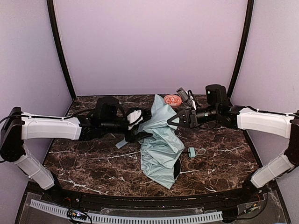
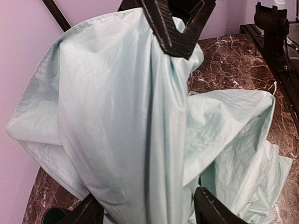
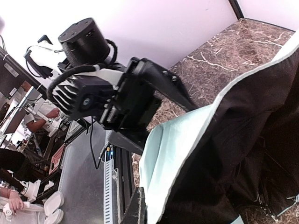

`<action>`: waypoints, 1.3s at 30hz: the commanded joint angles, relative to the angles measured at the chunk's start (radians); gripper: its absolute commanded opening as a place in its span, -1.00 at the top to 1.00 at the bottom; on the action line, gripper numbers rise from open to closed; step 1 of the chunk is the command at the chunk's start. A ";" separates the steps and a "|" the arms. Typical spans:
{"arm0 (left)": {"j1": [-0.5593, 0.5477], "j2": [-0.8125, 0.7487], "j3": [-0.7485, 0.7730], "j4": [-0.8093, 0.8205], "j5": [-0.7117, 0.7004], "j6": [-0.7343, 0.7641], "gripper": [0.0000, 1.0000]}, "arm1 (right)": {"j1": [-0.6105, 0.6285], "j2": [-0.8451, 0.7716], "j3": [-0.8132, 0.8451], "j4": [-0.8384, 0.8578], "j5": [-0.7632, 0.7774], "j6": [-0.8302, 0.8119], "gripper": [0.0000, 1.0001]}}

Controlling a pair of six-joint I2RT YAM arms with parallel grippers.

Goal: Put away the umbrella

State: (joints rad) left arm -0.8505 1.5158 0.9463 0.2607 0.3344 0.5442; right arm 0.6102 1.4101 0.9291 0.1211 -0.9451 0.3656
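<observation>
Nearest the lens, a pale perforated strip (image 1: 140, 217) was seen running along the near edge, with the brown marbled table (image 1: 93, 163) spread beyond it. From the left side, the left arm (image 1: 46, 128) was stretched inward above the tabletop. The left gripper (image 1: 141, 127) was found at the left flank of the umbrella (image 1: 161, 144) with its jaws released. In its own wrist view the two fingers (image 2: 88, 212) were set wide apart at the bottom of the picture, and mint fabric hung between and beyond them without being pinched. The umbrella was located at the middle of the table. Its pale mint-green canopy was held up at the top and draped in loose folds down to the marble toward the near edge. Its black lining was shown in the right wrist view. Just behind its top, a small round pink dish (image 1: 173, 99) was set on the marble close to the back wall. The right gripper (image 1: 172, 121) was clenched on the upper fabric of the umbrella, and in the left wrist view its dark fingertips were seen closed on a gathered fold. Lower and to the right, the small mint handle (image 1: 191, 151) with its thin strap loop was laid on the marble just beside the canopy's right edge. The right arm (image 1: 261, 122) was extended inward from the right side.
</observation>
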 commanded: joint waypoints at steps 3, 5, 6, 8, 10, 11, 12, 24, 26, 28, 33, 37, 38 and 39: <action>0.002 0.071 0.098 -0.009 0.006 0.010 -0.22 | 0.036 -0.029 0.085 -0.107 0.024 -0.079 1.00; 0.002 0.076 0.102 0.001 0.061 0.010 0.01 | 0.036 -0.028 0.100 -0.117 0.075 -0.083 0.92; 0.002 0.074 0.098 0.012 0.079 0.009 0.20 | 0.037 -0.032 0.102 -0.105 0.098 -0.076 0.89; 0.002 0.073 0.084 0.034 0.091 -0.002 0.57 | 0.036 -0.039 0.108 -0.108 0.157 -0.073 0.51; 0.004 0.069 0.053 0.076 0.076 -0.014 0.82 | 0.031 -0.055 0.108 -0.156 0.206 -0.109 0.10; 0.007 0.069 0.039 0.096 0.071 -0.020 0.84 | 0.026 -0.069 0.092 -0.172 0.226 -0.119 -0.09; 0.009 0.071 0.032 0.102 0.072 -0.026 0.87 | 0.017 -0.088 0.060 -0.172 0.235 -0.117 -0.23; 0.053 0.113 0.030 0.145 0.122 -0.111 0.97 | -0.055 -0.093 -0.379 0.339 0.024 0.113 -0.83; 0.054 0.119 0.028 0.151 0.139 -0.115 0.98 | -0.043 -0.029 -0.373 0.404 0.012 0.127 -0.81; 0.054 0.122 0.025 0.161 0.150 -0.125 0.98 | -0.023 0.025 -0.354 0.462 -0.016 0.146 -0.67; 0.057 0.145 0.019 0.167 0.123 -0.129 0.99 | 0.016 0.066 -0.335 0.536 -0.045 0.193 0.45; 0.063 0.202 0.058 0.120 0.065 -0.099 1.00 | 0.018 -0.019 -0.339 0.449 -0.039 0.164 1.00; 0.064 0.220 0.070 0.103 0.061 -0.085 1.00 | 0.018 -0.051 -0.333 0.397 -0.020 0.138 1.00; 0.064 0.238 0.089 0.079 0.058 -0.069 1.00 | 0.020 -0.078 -0.320 0.337 0.000 0.114 1.00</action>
State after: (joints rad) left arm -0.7975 1.6974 0.9874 0.3969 0.4347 0.4347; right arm 0.6231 1.4406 0.5713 0.5312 -0.9642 0.5335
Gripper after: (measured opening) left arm 0.028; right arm 0.014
